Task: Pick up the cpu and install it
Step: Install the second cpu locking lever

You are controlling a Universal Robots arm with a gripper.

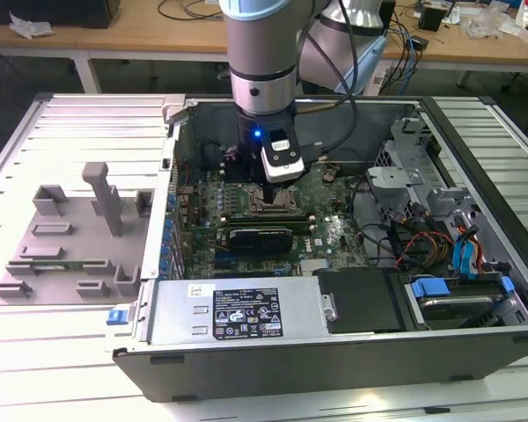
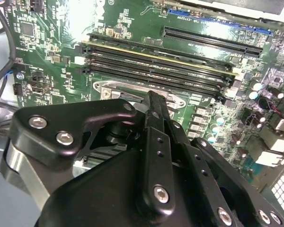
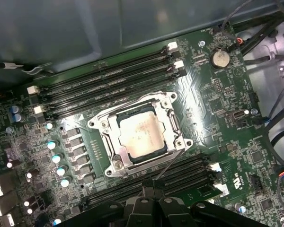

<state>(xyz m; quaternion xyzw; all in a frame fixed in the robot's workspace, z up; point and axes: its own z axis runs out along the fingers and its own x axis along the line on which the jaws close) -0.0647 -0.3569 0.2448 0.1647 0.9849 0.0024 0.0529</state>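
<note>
A pale slatted metal table carries an open computer case, with wooden benches littered with cables behind it. On the table at the exterior view's left lies a grey tray with upright grey plastic blocks.

Inside the case the green motherboard lies flat. The cpu, its silvery top plate turned up, sits in the socket, framed by the metal retention bracket, near the middle of the board. Rows of dark memory slots run along both sides of the socket. Toward the case's side at the exterior view's right sit the drive cage, bundled cables and blue drive latches; the power supply fills the near edge.

The robot arm reaches straight down into the case, and its claw hangs just above the socket. In the second wrist view the black claw has its fingers drawn together, gripping nothing; the first wrist view shows the fingertips clear of the cpu, just beside the socket frame.
</note>
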